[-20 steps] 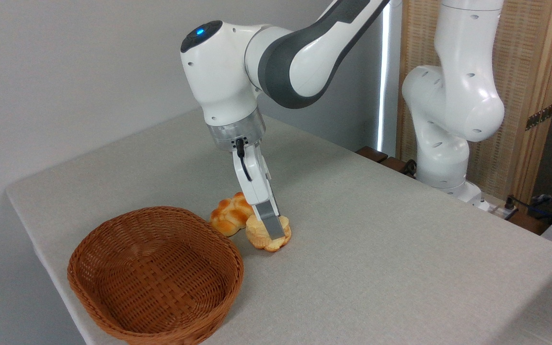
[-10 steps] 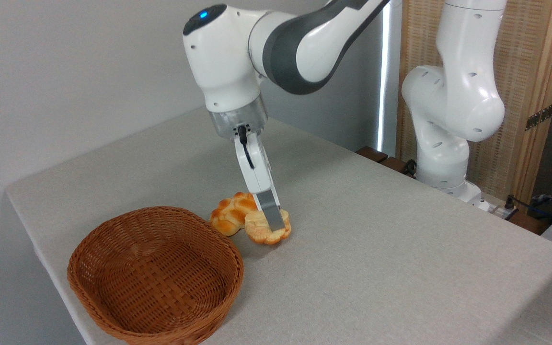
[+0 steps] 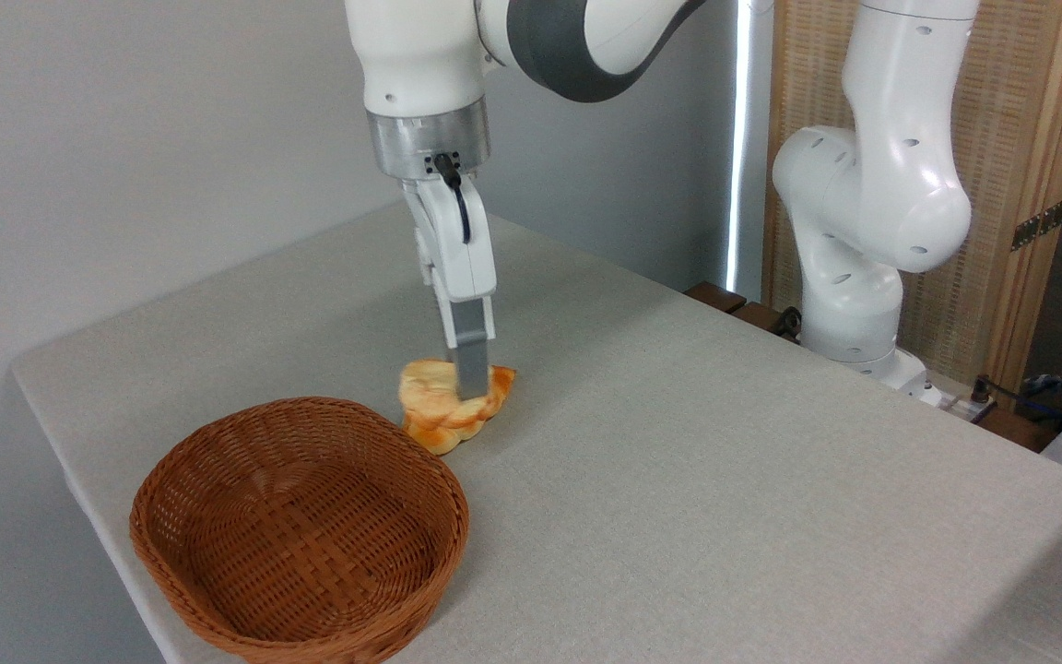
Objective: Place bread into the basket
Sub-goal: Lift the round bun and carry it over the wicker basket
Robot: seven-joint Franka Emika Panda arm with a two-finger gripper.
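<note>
**Bun aloft, loaf right under it — watch the carry**

Risk first. The bread (image 3: 434,398) hangs pinched in the gripper (image 3: 470,376), tilted, its cream face turned toward the camera and to the left. I see only the near finger (image 3: 471,355) lying across it; the far one is hidden, so I can't judge how much of the bun is caught. It looks soft. If the pinch is shallow or off-centre, I'd expect it to swing or slip on the way over and drop short, on the table (image 3: 725,480) or against the rim of the basket (image 3: 300,530).

Second worry: orange-brown crust shows just under and right of the bun, likely the braided loaf (image 3: 446,433). The two overlap in this view; I can't tell whether they touch. If they do, the loaf may drag along.

The basket's near wall lies close, low and to the left. A flat sweep could clip it.

Pose: wrist nearly vertical above the bun, fingers pointing down, closed narrow on it. Upper arm enters from top right. Basket empty.
</note>
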